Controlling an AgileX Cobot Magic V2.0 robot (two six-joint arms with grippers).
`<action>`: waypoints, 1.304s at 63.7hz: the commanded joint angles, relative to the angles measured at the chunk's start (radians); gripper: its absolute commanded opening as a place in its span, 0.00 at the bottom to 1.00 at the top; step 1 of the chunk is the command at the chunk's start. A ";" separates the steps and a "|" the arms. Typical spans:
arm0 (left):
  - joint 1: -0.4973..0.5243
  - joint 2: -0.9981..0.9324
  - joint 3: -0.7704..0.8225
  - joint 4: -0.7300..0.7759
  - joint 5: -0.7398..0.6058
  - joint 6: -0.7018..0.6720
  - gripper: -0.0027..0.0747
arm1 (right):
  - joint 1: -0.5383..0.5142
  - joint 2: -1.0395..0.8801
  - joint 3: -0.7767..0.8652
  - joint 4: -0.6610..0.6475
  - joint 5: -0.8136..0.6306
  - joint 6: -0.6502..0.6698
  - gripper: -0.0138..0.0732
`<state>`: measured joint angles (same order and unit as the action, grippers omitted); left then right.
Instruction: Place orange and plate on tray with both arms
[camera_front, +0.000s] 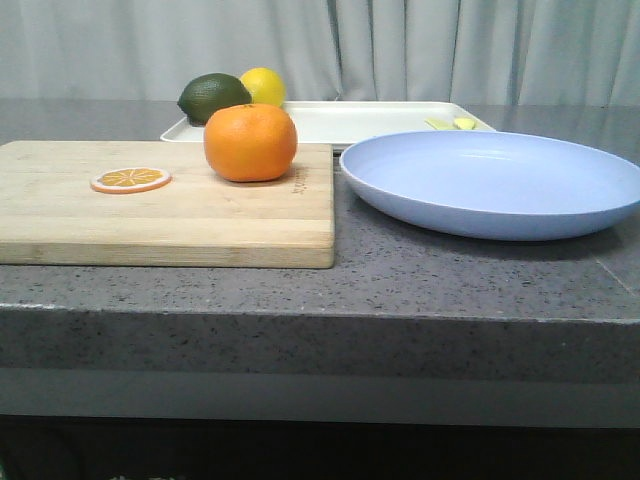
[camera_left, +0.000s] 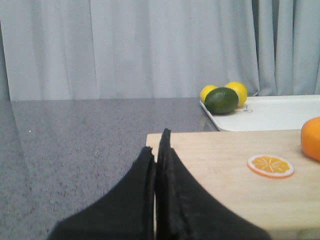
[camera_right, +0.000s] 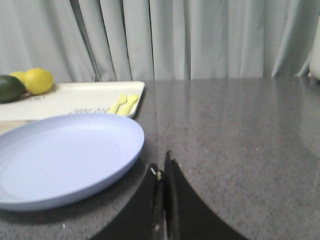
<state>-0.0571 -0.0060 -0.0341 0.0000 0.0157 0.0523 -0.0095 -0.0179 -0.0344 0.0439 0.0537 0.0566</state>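
Observation:
The orange (camera_front: 250, 141) sits on the wooden cutting board (camera_front: 200, 215), near its far right corner; its edge shows in the left wrist view (camera_left: 311, 138). The lavender-blue plate (camera_front: 495, 180) rests on the grey counter right of the board, also in the right wrist view (camera_right: 65, 157). The cream-white tray (camera_front: 370, 120) lies behind both. My left gripper (camera_left: 156, 145) is shut and empty over the board's near left corner. My right gripper (camera_right: 161, 165) is shut and empty above the counter, just right of the plate's rim. Neither gripper shows in the front view.
A dark green avocado (camera_front: 212, 97) and a yellow lemon (camera_front: 263, 86) sit at the tray's left end. A thin orange slice (camera_front: 131, 179) lies on the board. Small yellow utensils (camera_right: 124, 103) lie on the tray's right end. Grey curtains hang behind the counter.

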 joint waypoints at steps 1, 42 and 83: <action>0.001 -0.011 -0.115 -0.012 -0.053 0.000 0.01 | -0.005 -0.011 -0.097 -0.021 -0.060 -0.014 0.08; 0.001 0.412 -0.739 -0.033 0.557 0.000 0.01 | -0.005 0.364 -0.690 -0.134 0.470 -0.014 0.08; 0.001 0.537 -0.735 -0.056 0.574 0.000 0.02 | -0.005 0.487 -0.666 -0.148 0.610 -0.033 0.11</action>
<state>-0.0571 0.5180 -0.7384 -0.0457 0.6623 0.0523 -0.0095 0.4534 -0.6736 -0.0800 0.7198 0.0477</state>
